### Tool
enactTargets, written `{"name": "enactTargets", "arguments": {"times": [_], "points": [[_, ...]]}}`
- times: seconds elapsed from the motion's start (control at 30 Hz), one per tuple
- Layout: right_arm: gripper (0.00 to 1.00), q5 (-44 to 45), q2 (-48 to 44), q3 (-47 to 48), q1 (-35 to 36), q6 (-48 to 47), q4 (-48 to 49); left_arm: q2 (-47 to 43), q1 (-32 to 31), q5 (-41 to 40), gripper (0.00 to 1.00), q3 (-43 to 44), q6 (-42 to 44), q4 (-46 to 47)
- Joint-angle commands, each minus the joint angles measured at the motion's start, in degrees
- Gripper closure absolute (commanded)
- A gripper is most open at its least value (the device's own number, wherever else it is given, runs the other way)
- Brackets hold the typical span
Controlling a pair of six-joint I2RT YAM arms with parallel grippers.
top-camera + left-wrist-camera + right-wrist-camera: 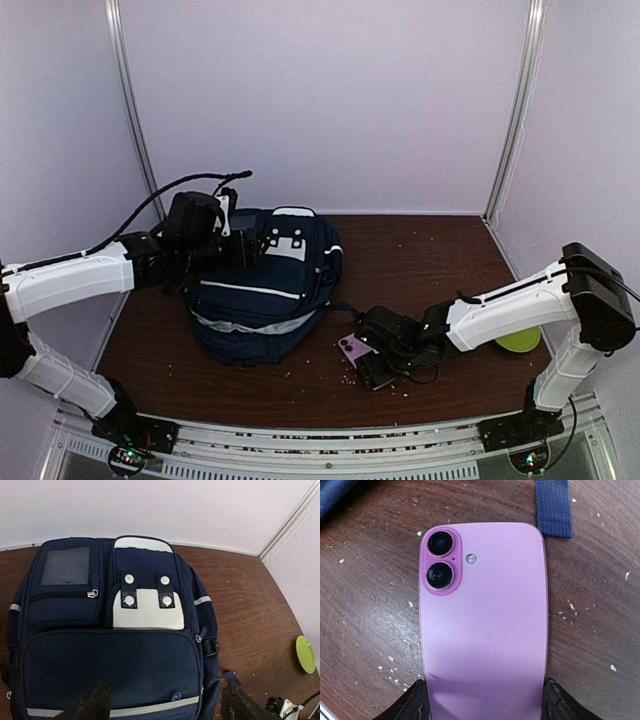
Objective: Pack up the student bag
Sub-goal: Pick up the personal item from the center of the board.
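Brown table (430,260), left gripper (162,707) spread above student bag (110,665), right gripper (482,702) astride purple phone (485,615), clamping unclear

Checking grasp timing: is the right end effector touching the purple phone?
Cannot tell. Right wrist view: right end effector fingers flank the purple phone, but neither contact nor gap shows plainly.

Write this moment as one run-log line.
left gripper: open, above student bag | right gripper: open, straddling purple phone on table | phone outside bag
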Motion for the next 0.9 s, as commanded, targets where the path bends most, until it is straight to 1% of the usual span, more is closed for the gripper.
{"name": "enactTargets", "arguments": {"times": [0.0,0.2,0.43,0.57,0.67,0.87], "points": [[0.52,1.01,-2.91,-1.16,0.36,2.15,-4.1,-2.38,-1.92,-0.76,0.2,-0.57,-2.09,0.82],[0.52,2.3,-7.32,-1.52,1.18,2.6,-6.39,0.1,-5.27,0.15,0.19,-0.13,-5.51,0.67],[0.52,3.68,-10.14,-2.32,1.26,3.04,-6.26,6.49,-8.67,6.02,0.18,2.15,-9.67,2.5],[0.53,3.83,-10.27,-2.68,1.49,3.35,-5.74,8.26,-8.85,9.07,0.19,1.74,-11.05,4.44],[0.53,4.15,-11.9,-3.29,1.67,3.41,-4.93,9.34,-8.89,12.92,0.19,0.87,-12.46,7.18],[0.53,5.01,-16.02,-4.01,2.68,2.2,-3.64,13.86,-9.32,23.42,0.21,1.17,-16.58,12.01]]}}
